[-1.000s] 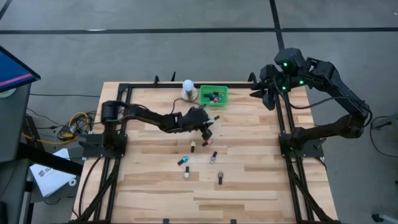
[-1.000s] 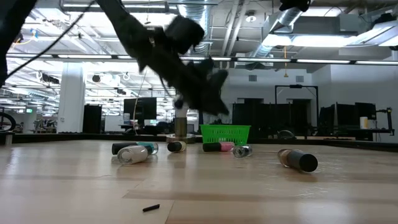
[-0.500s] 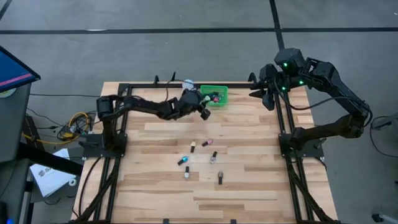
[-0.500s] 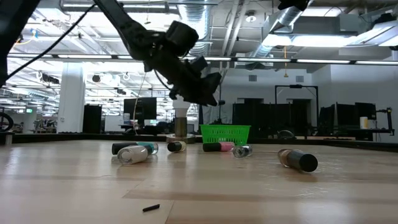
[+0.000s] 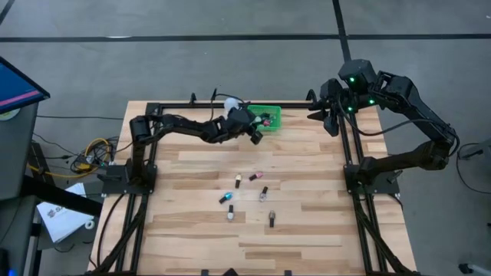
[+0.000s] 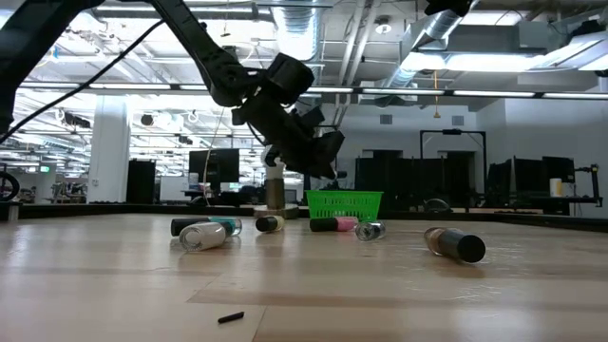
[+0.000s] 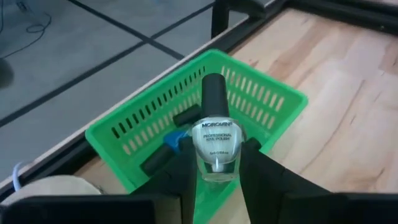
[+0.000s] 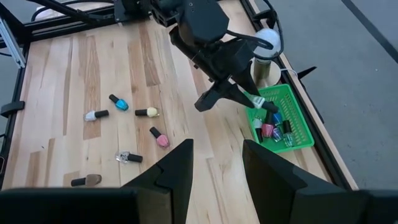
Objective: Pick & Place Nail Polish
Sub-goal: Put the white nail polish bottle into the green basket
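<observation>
My left gripper [image 5: 255,135] is shut on a clear nail polish bottle [image 7: 216,144] with a dark cap [image 7: 213,93]. It is raised above the near edge of the green tray [image 5: 275,110], which also shows in the left wrist view [image 7: 271,87]. Several bottles lie in the tray [image 8: 268,129]. Several more bottles lie on their sides on the table's middle [image 5: 256,176]. My right gripper [image 8: 217,168] is open and empty, raised at the table's far right corner [image 5: 327,115]. My left gripper pinches the clear bottle's glass body [image 7: 200,163] between its two fingers, one on each side. The fingers [image 7: 251,163] slant down toward the tray. The bottle is lifted clear, its cap pointing on ahead of the fingertips over the tray.
A white dome-topped object on a round base [image 6: 275,186] stands just left of the tray, partly behind my left arm. The loose bottles [image 6: 204,236] and a dark-capped one [image 6: 456,245] lie spread over the table's middle. The black frame rails run along the table's edges.
My left gripper has gone from above the loose bottles at the table's middle up and toward the far edge, to the green tray, carrying the clear bottle clear of the table. Over the last half second it has edged a little toward the right, over the tray.
</observation>
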Controlling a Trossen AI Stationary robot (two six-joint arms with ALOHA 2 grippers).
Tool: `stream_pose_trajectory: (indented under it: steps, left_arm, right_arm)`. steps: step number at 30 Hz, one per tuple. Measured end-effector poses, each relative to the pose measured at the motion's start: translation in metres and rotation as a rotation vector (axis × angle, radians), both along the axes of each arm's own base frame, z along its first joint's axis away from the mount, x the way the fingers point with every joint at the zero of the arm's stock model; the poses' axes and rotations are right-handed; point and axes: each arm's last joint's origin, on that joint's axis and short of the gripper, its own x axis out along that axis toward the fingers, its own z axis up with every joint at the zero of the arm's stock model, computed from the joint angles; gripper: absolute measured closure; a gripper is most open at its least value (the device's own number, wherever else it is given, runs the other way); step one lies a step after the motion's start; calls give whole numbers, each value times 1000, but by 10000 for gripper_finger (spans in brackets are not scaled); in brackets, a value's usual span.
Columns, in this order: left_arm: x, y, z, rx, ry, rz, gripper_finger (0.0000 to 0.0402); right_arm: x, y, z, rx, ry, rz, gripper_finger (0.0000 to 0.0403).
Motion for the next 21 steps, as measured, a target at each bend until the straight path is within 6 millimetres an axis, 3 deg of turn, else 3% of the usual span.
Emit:
stream_pose_trajectory:
  steps: [6, 15, 21]
  left_arm:
    - [0, 0, 0, 0, 1, 0, 286]
    - [-1, 2, 0, -1, 1, 5, 282]
    - [-2, 4, 0, 0, 0, 11, 252]
  right_arm:
    - [0, 0, 0, 2, 0, -2, 272]
    - [0, 0, 0, 13, -2, -12, 272]
    - [0, 0, 0, 22, -4, -19, 272]
